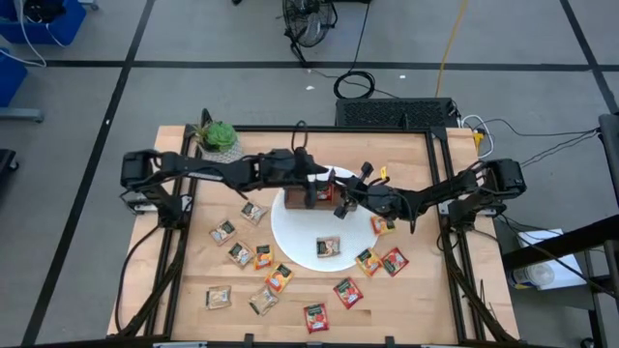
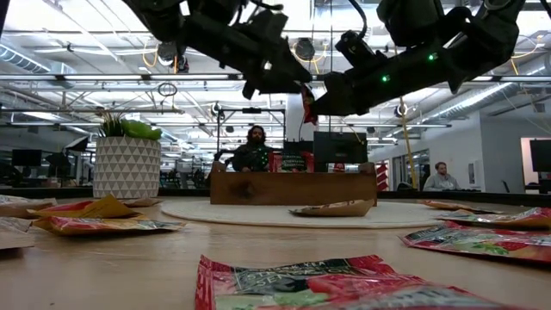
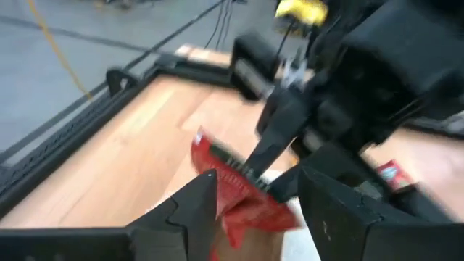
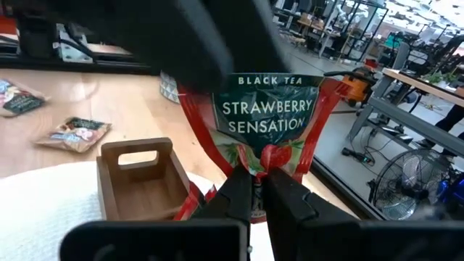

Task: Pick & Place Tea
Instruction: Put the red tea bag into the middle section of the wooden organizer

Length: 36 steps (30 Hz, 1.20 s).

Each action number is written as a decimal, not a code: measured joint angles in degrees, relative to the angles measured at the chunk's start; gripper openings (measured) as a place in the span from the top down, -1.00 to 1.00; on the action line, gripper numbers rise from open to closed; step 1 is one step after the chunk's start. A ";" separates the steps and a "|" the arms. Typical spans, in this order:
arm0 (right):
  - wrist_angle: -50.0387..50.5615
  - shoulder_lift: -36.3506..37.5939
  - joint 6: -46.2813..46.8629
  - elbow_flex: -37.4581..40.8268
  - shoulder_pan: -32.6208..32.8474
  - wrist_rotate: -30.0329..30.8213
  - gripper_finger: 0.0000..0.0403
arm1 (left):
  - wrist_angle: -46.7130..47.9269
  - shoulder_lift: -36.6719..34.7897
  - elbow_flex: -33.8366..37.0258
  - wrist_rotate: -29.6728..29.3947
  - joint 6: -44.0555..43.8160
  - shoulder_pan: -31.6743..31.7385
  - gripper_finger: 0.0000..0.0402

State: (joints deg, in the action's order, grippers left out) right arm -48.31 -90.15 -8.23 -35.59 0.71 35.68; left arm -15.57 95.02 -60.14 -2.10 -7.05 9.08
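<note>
Wooden tabletop [image 1: 193, 324] holds scattered sachets around a white plate [image 1: 290, 242]. Left gripper [image 3: 254, 206] stands spread, released, beside the red tea sachet [image 4: 264, 119]. Right gripper [image 4: 257, 192], clenched, pinches that sachet's lower edge above the wooden tray [image 4: 141, 181]. Light, floppy and slick, it seems best held at an edge seam.

A plate [image 1: 300, 237] lies mid-surface [image 1: 184, 290], a wooden tray [image 1: 311, 198] on its far part and one tea sachet [image 1: 329, 246] on its near part. Other sachets [image 1: 263, 256] lie scattered around the plate's near side. A potted plant [image 1: 220, 138] stands at the far left corner.
</note>
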 joint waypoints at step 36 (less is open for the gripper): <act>4.96 2.67 5.52 -0.01 0.15 -2.91 0.64 | 25.93 -8.63 -1.37 7.06 33.55 -0.97 0.99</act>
State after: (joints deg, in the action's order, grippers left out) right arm -43.35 -87.48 -2.71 -35.61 0.86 32.77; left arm 10.36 86.39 -61.51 4.96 26.50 8.11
